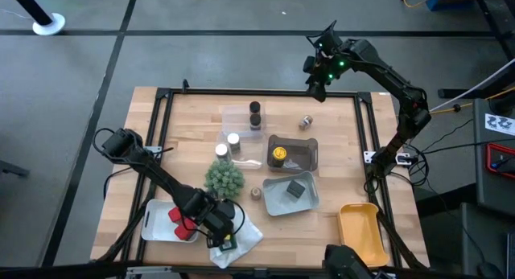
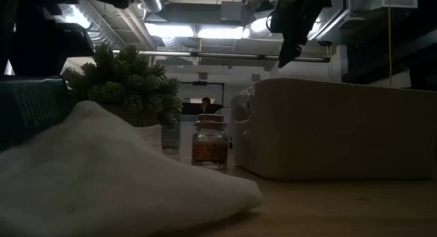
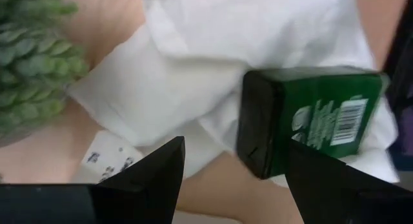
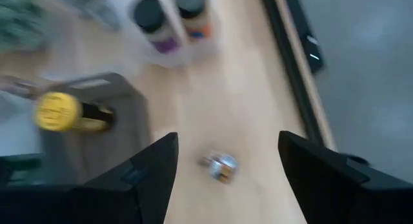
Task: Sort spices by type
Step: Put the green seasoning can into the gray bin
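My left gripper [image 1: 225,235] [image 3: 235,146] is open, low over the white bag [image 1: 241,231] at the near edge. A dark green box with a barcode [image 3: 310,117] lies on the bag just ahead of its fingers. My right gripper [image 1: 316,86] [image 4: 226,140] is open and raised over the far edge, above a small jar [image 1: 306,121] [image 4: 219,166] on the wood. Two dark-capped jars [image 1: 255,114] stand in a clear tray. White-capped jars [image 1: 228,145] stand by the plant. A yellow-capped jar [image 1: 278,154] stands in a dark tray. A grey block [image 1: 296,189] sits in a grey tray. Red packets [image 1: 179,223] lie in a white tray.
The green bushy plant [image 1: 224,178] stands mid-table, close to my left arm. A tan round piece [image 1: 256,193] lies beside the grey tray. A yellow tray [image 1: 360,231] sits at the near right corner. A black frame [image 1: 161,118] borders the table. Bare wood shows at the far left.
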`<state>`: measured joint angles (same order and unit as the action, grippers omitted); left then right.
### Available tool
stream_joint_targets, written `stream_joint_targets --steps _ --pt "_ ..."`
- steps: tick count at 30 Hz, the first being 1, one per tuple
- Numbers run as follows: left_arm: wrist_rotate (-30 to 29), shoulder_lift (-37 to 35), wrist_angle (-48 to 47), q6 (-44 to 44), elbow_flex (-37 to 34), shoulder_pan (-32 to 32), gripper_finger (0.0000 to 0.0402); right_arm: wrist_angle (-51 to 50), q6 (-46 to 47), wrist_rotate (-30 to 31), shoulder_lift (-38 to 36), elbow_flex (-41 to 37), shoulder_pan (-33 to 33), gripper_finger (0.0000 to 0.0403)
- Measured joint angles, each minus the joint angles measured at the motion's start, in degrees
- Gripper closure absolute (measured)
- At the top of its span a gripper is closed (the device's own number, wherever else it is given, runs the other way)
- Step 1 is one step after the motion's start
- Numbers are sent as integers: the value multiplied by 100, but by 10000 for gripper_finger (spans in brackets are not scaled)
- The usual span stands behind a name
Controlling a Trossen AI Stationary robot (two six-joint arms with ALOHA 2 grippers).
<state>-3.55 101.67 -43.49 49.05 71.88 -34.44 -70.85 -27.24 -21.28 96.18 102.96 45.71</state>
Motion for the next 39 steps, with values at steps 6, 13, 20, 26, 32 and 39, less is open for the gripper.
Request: stream_joint_targets --steps 6,13,20,26,32,39 --pt "37 -2 293 -1 0 0 164 75 0 -594 -2 0 -316 136" --pt "-1 -3 316 5 -33 0 164 136 -54 -169 -2 0 -1058 136" --pt "-24 50 413 -44 -33 52 164 166 -70 -32 -2 0 -1734 136" --pt "-24 50 561 -139 -33 79 164 206 -70 -28 -2 0 -2327 136" --pt "-24 73 678 -152 -32 78 164 208 -71 -22 -2 0 -2752 136" --pt "117 173 1330 -130 -487 131 164 219 -72 -17 -2 0 -3136 136"
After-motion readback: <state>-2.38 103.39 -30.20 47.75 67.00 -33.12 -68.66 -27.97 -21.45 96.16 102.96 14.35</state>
